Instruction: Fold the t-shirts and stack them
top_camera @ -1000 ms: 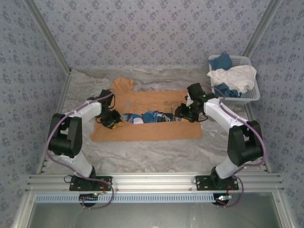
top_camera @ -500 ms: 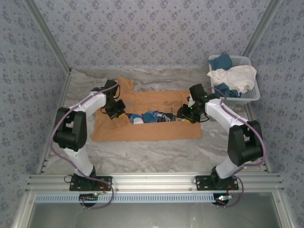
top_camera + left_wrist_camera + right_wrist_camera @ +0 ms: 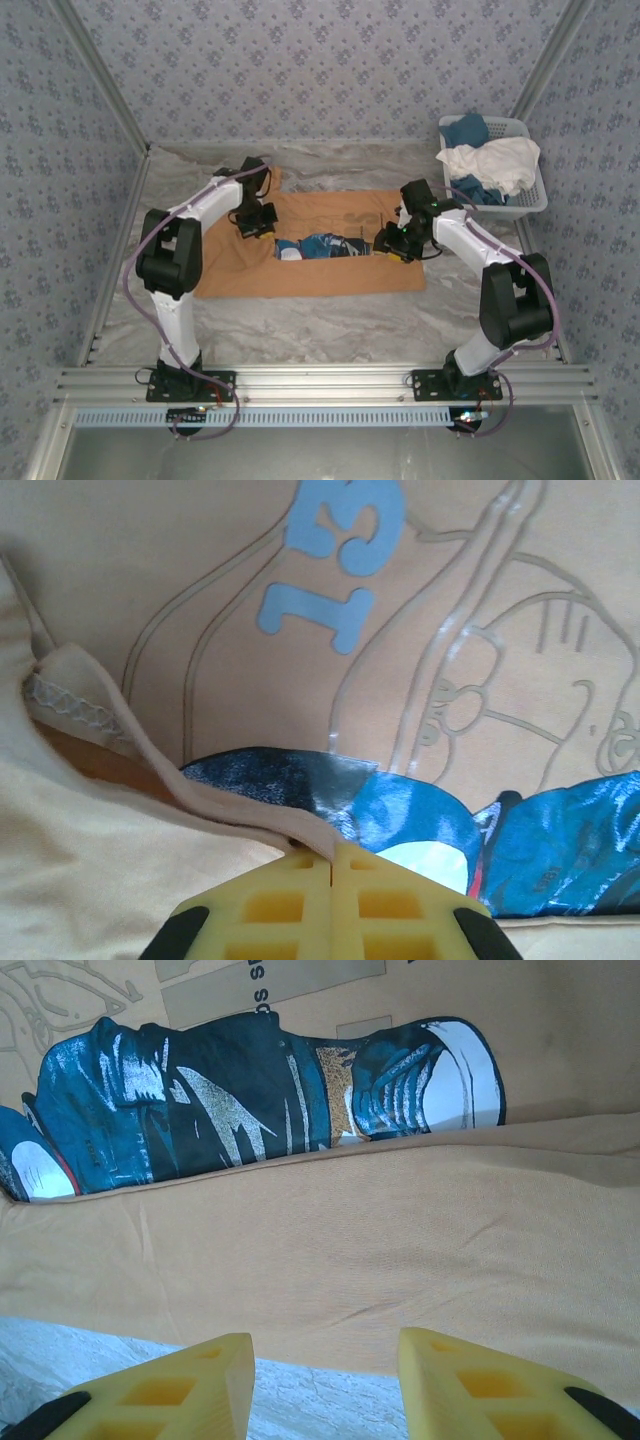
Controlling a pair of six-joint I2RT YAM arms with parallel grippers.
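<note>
While left claw [image 3: 330, 855] pinches orange shirt [image 3: 150, 580] hem | overhead: basket [image 3: 522, 211] far right

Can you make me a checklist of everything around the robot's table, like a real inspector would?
Surface: pale marbled table.
Job's things: orange-tan t-shirt spread at the middle, its near part folded over the lower half of the blue print; white and blue shirts heaped in the basket.
Clutter: white lattice basket at the far right corner.
Grippers: left gripper shut, pinching the shirt's hem; right gripper open above the shirt's near edge.
Cables: purple cables loop along both arms.
Surroundings: blue patterned walls, metal frame rail in front.
</note>
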